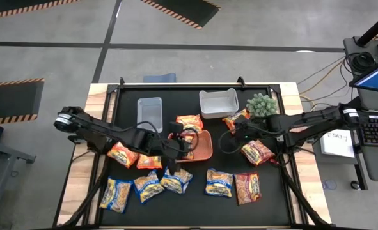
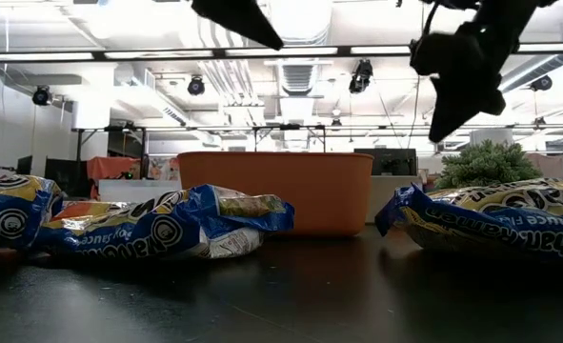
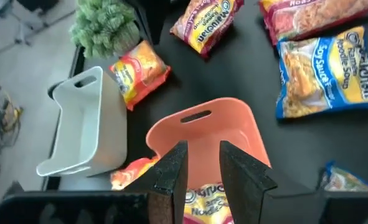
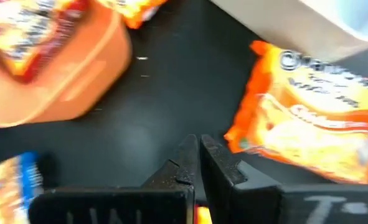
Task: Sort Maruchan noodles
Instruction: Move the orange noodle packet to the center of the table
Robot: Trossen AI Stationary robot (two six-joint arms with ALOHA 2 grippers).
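Observation:
Maruchan noodle packets lie flat on the black table. Blue ones (image 1: 148, 186) and a red one (image 1: 247, 188) are along the near side, orange ones (image 1: 123, 154) at the left, and another red one (image 1: 258, 152) at the right. One packet (image 3: 202, 202) lies inside the orange bin (image 1: 203, 148). My left gripper (image 3: 202, 149) hangs above that bin (image 3: 233, 127), its fingers a little apart with nothing between them. My right gripper (image 4: 198, 142) is shut and empty. It hovers over bare table right of the orange bin (image 4: 59, 68), near an orange packet (image 4: 308, 118).
A clear bin (image 1: 149, 114) and a white bin (image 1: 219, 103) stand at the far side, with a small green plant (image 1: 262, 104) to their right. An orange packet (image 1: 236, 120) lies beside the plant. Bare black table shows between the orange bin and the right-hand red packet.

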